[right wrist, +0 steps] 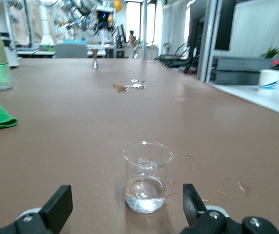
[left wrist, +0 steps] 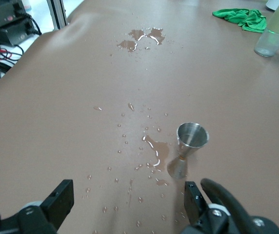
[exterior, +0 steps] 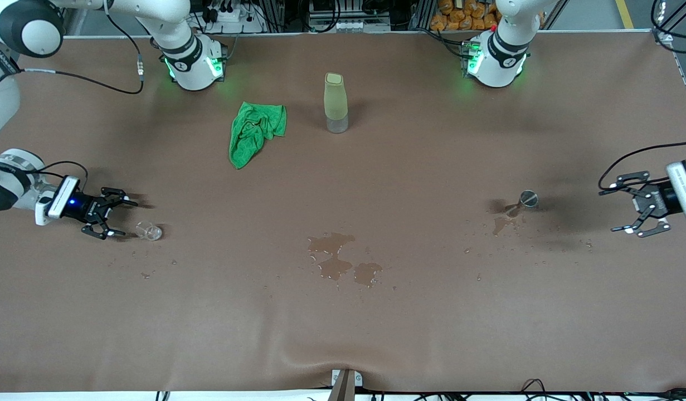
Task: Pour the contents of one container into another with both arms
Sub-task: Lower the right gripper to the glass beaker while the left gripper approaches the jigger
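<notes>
The table (exterior: 487, 334) is covered by a brown sheet, and the two arms work at its two ends. The right gripper (exterior: 110, 213) sits low near the table edge at the right arm's end, its fingers spread wide with nothing between them, pointing at a small clear glass beaker (exterior: 149, 230) that stands upright just beside the fingertips, apart from them. In the right wrist view the beaker (right wrist: 147, 178) stands between the open fingers' line of sight and holds a little clear liquid at its bottom. The left gripper (exterior: 639, 210) hovers high near the table edge at the left arm's end, its fingers also wide and empty, aimed at a small steel jigger (exterior: 526, 200) that stands upright well apart from it. In the left wrist view the jigger (left wrist: 189, 148) stands in a small wet patch, with drops scattered around it. A larger puddle (exterior: 340, 260) lies near the middle of the table, nearer to the front camera than a tall bottle (exterior: 336, 102) with a pale green upper part and a clear base, which stands upright toward the edge where the arm bases are. A crumpled green cloth (exterior: 254, 132) lies beside the bottle, toward the right arm's end.
</notes>
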### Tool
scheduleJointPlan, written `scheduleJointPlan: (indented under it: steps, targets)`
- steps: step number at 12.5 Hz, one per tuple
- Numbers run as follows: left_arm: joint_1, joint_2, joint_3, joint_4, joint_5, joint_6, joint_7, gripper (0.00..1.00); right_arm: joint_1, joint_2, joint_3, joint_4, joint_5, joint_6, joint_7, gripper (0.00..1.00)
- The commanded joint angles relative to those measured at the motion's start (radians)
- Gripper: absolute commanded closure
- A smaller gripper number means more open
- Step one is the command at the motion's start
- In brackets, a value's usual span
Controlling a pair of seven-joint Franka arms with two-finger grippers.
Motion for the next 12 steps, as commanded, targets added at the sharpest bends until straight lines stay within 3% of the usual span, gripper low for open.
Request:
scheduleJointPlan:
  steps: [1,6,12]
  targets:
    - [0.005,0.061,-0.006,-0.003,-0.080,0.018,0.104,0.00,-0.032,0.063,0.010,0.044,0.066,-0.036,-0.053,0.00]
    - [0.004,0.174,-0.007,-0.010,-0.211,0.009,0.291,0.00,-0.032,0.097,0.012,0.045,0.092,-0.053,-0.054,0.00]
    - [0.002,0.211,-0.010,-0.069,-0.274,-0.062,0.334,0.00,-0.023,0.126,0.030,0.045,0.134,-0.056,-0.054,0.00]
